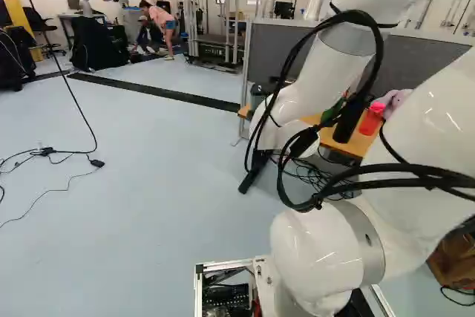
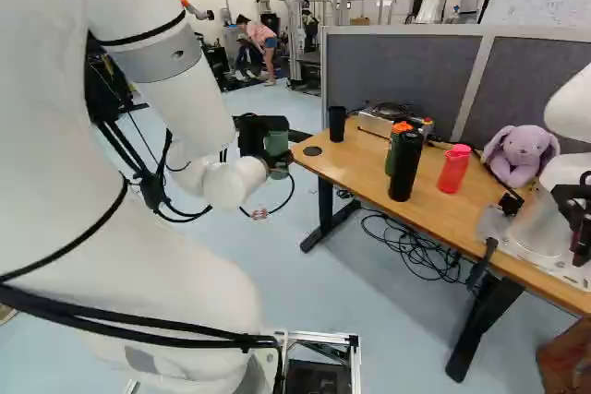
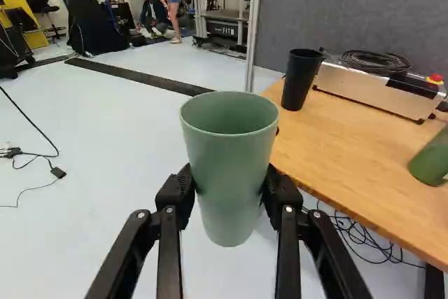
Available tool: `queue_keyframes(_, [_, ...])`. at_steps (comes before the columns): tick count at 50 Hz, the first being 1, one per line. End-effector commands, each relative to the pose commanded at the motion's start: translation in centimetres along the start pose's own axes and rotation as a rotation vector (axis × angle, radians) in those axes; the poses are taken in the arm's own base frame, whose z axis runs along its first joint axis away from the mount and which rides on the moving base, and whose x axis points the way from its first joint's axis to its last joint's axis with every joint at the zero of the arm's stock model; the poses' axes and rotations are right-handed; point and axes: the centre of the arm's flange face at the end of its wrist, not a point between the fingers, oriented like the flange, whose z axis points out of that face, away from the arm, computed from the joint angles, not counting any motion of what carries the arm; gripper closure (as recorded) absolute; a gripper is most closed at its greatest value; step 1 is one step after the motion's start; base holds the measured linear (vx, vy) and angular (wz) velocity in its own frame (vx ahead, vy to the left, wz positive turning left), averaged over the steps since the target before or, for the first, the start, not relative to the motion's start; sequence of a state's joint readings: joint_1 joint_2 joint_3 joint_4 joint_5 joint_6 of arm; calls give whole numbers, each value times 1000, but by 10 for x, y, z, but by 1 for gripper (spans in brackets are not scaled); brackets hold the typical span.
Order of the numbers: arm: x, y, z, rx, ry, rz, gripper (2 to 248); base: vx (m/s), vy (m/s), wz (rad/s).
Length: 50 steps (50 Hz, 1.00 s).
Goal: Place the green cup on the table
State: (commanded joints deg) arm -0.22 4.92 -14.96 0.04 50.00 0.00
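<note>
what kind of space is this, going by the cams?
Likely a robotics lab or workshop: a white robot arm on a wooden-topped table, grey fabric partition panels, and black cables trailing over the pale blue floor.

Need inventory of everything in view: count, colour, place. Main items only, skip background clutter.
green cup: 1, green, upright in claw
table: 1, wood-coloured top, beside held cup
black cup: 1, black, table's far end
control box: 1, silver, on table, coiled cable on top
bottles: 3, green, black, red, on table
plush toy: 1, purple, on table
another robot: 1, white, on table
partition: grey, behind table
cables: several, black, floor under table
arm: 1, white
claw: 1, black, gripping green cup
</note>
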Motion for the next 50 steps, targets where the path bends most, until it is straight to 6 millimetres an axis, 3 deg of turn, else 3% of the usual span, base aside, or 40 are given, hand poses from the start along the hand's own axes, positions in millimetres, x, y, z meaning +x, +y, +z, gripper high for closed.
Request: queue_keyframes(50, [38, 28, 97, -167, 42, 122, 131, 0, 0, 0])
